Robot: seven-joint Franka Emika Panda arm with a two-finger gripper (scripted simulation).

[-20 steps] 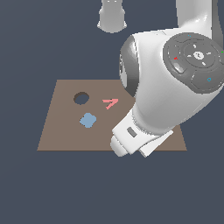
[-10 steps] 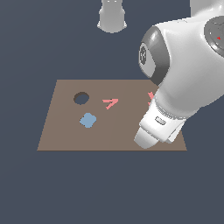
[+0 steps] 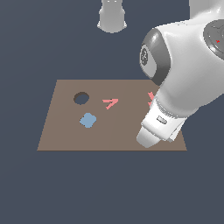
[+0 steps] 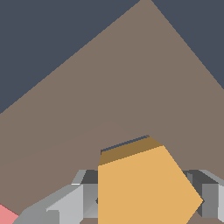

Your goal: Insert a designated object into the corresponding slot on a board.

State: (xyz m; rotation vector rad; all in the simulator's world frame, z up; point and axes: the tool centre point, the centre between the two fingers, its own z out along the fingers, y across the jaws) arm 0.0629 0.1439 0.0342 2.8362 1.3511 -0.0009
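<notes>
Between the gripper [image 4: 144,205] fingers [image 4: 65,205] sits the orange pentagon block [image 4: 144,188], clamped, over the brown board [image 4: 122,87], its dark slot [image 4: 124,144] peeking out at twelve o'clock.

Dark blue-grey floor [image 3: 52,188] — flat brown board [image 3: 65,135] directly on it

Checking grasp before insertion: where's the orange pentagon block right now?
In the wrist view, the orange pentagon block sits between the tool fingers over the brown board; the arm hides it in the exterior view.
</notes>
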